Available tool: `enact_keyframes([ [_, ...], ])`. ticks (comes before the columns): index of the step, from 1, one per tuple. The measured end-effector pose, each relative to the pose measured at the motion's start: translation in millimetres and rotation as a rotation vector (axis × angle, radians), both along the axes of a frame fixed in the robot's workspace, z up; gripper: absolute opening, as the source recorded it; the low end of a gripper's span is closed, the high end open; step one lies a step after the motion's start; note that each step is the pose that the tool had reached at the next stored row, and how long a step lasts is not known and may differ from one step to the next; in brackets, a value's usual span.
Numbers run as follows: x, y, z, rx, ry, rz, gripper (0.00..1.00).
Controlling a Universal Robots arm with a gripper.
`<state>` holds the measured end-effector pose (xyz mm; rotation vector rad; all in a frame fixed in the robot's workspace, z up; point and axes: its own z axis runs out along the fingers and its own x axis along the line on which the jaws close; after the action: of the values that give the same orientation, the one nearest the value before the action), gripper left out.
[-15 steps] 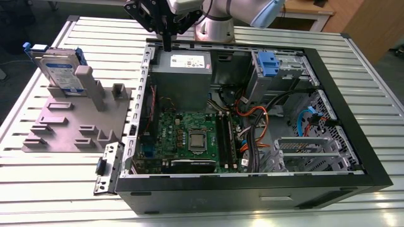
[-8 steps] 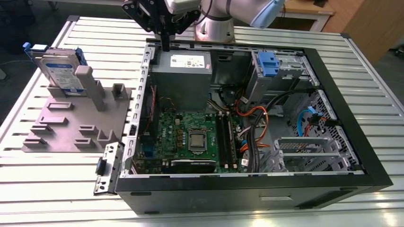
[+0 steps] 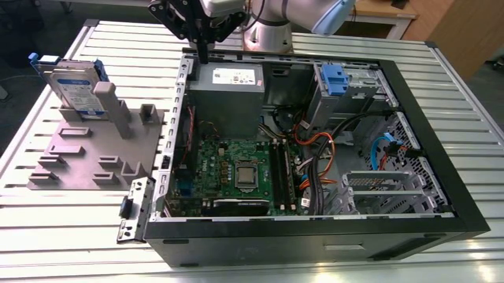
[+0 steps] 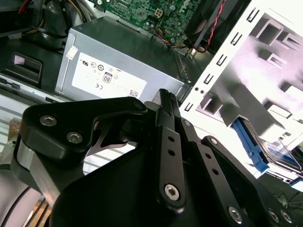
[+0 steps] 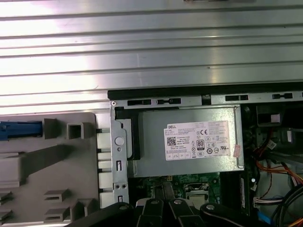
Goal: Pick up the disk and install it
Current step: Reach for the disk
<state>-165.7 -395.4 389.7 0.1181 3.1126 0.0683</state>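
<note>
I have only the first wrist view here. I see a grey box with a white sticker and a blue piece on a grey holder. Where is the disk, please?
Observer: The disk stands on its edge in the grey holder, outside the computer case, toward the exterior view's left.
Operator: Does the gripper hold it?
Observer: No. The gripper hangs over the case's corner by the power supply, apart from the disk. Its fingers are shut on nothing.
Operator: What is on the other side of the power supply?
Observer: A metal drive cage with a blue latch, toward the exterior view's right.
</note>
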Motion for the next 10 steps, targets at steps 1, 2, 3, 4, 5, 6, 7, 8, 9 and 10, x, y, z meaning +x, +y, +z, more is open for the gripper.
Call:
enact_keyframes([
  [1, -0.2, 0.0, 0.0, 0.0, 0.0, 0.0, 0.11],
  [2, -0.4, 0.0, 0.0, 0.0, 0.0, 0.0, 0.11],
  [3, -0.7, 0.0, -0.1, 0.0, 0.0, 0.0, 0.11],
  [4, -0.8, 0.0, 0.0, 0.0, 0.0001, 0.0, 0.11],
  [5, -1.2, 0.0, -0.1, 0.0, 0.0, 0.0, 0.11],
  [6, -1.3, 0.0, 0.0, 0.0, 0.0001, 0.0, 0.11],
  [7, -1.4, 0.0, -0.1, 0.0, 0.0, 0.0, 0.11],
  [8, -1.4, 0.0, 0.0, 0.0, 0.0, 0.0, 0.11],
  [9, -1.5, 0.0, -0.1, 0.0, 0.0001, 0.0, 0.11],
  [10, -1.6, 0.0, -0.1, 0.0, 0.0, 0.0, 0.11],
])
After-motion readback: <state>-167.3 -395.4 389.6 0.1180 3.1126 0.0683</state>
